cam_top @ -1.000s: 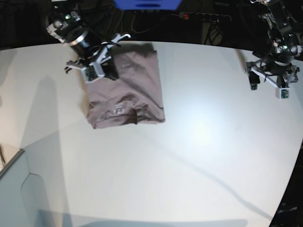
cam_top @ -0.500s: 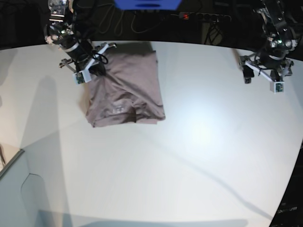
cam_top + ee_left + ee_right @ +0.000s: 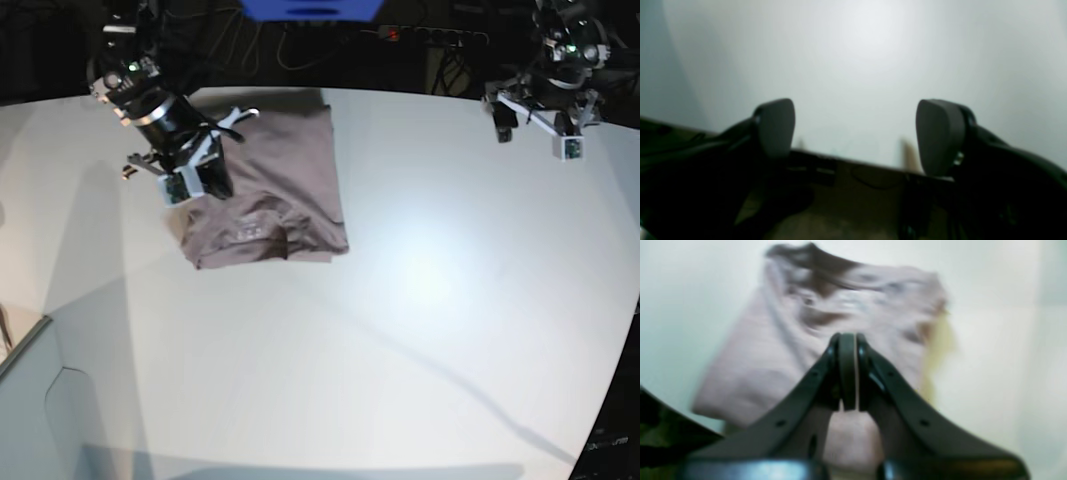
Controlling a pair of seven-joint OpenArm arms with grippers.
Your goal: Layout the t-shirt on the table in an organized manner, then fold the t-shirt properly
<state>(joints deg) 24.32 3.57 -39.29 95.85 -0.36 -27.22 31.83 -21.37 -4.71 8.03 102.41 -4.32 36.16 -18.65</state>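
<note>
The t-shirt (image 3: pixel 285 185) lies folded into a mauve-grey rectangle at the back left of the white table (image 3: pixel 400 330). My right gripper (image 3: pixel 205 175) hovers over the shirt's left edge. In the right wrist view its fingers are pressed together, nothing shows between them, and the blurred t-shirt (image 3: pixel 846 303) lies beyond the right gripper (image 3: pixel 847 340). My left gripper (image 3: pixel 535 125) hangs over the table's far right edge, far from the shirt. The left wrist view shows the left gripper (image 3: pixel 857 131) with its pads wide apart and only bare table (image 3: pixel 857 50) behind them.
Behind the table's far edge is a dark area with cables, a power strip (image 3: pixel 430 35) and a blue object (image 3: pixel 310 8). A pale grey panel (image 3: pixel 40 400) sits off the table's front left. The tabletop curves away at the right edge (image 3: pixel 625 330).
My right arm swung from the shirt's back-left corner forward along its left edge, still shut. My left arm rose and drew back towards the far right edge. The shirt stayed put.
</note>
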